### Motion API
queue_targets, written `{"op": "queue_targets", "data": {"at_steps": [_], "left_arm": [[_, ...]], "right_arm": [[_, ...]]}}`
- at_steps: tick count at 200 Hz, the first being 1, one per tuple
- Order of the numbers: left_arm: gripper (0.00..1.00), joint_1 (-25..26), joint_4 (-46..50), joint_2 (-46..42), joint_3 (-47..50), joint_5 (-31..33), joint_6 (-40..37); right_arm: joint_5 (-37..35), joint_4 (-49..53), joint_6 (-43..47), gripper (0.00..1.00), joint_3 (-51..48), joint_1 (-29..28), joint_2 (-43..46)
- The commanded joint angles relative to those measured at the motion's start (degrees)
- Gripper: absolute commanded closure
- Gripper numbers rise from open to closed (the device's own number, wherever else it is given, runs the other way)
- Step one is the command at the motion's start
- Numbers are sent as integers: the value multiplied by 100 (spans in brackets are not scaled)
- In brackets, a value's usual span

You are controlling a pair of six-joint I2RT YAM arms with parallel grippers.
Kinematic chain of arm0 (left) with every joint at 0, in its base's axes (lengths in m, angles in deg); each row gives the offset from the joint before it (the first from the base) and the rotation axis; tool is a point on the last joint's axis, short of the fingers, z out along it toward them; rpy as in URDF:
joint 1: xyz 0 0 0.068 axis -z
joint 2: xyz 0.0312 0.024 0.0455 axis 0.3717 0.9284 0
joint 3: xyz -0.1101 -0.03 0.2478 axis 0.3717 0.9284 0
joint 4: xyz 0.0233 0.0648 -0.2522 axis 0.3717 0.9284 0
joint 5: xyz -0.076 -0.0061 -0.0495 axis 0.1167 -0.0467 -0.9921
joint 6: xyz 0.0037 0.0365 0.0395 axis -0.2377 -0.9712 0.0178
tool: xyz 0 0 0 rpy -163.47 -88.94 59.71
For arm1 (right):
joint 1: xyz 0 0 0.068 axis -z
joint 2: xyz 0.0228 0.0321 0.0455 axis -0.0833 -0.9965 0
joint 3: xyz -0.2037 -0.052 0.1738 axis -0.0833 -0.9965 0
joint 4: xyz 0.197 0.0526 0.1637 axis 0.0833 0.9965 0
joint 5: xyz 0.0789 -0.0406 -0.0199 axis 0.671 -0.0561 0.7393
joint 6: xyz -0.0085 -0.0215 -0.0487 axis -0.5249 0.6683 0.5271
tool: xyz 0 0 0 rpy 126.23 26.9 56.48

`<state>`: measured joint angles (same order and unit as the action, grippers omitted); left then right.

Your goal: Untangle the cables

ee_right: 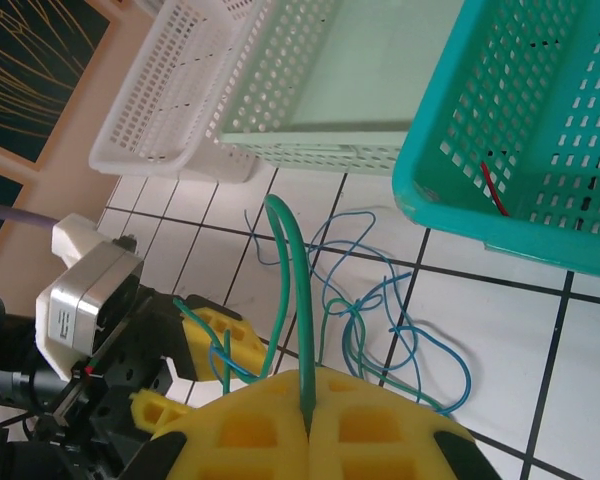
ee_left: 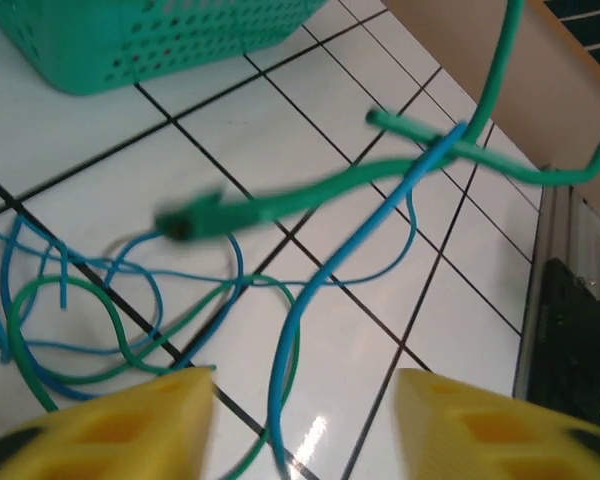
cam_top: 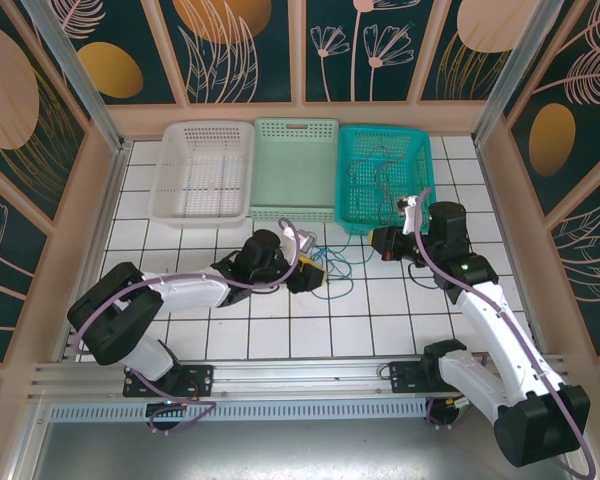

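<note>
White basket: leftmost of three in a row, at 10 o'clock from the left gripper.
Pale green basket: the middle one, just beside both neighbours.
Left gripper: low over the tiles, at 6 o'clock from the pale green basket. In its wrist view the yellow jaws stand apart, and a blue cable runs down through the gap.
Cables: a loose tangle of blue and green loops on the tiles between the two grippers, at 7 o'clock from the teal basket.
Green cable: arches up toward 12 o'clock from the right gripper's tips. In the left wrist view it hangs above the tiles and crosses the blue cable, its plug end blurred.
Teal basket: rightmost of the row. Thin dark wires lie inside, and a red strand rests against its mesh.
Right gripper: at 6 o'clock from the teal basket, at 3 o'clock from the tangle. Its yellow jaws are pressed together, clamped on the green cable.
</note>
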<state>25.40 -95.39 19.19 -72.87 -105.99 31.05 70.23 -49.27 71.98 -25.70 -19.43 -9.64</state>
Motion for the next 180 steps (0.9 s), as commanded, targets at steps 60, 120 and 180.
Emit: {"op": "queue_targets", "data": {"at_steps": [60,120,180], "left_arm": [[100,-63,220,-1071,73,2095,-248],[100,-589,888,-2037,112,3228,-133],[100,-701,1278,-1679,358,2455,64]], "right_arm": [[-4,131,51,100,-101,52,-14],[752,160,333,100,-363,-288,-198],[511,-107,330,100,-350,-336,286]]}}
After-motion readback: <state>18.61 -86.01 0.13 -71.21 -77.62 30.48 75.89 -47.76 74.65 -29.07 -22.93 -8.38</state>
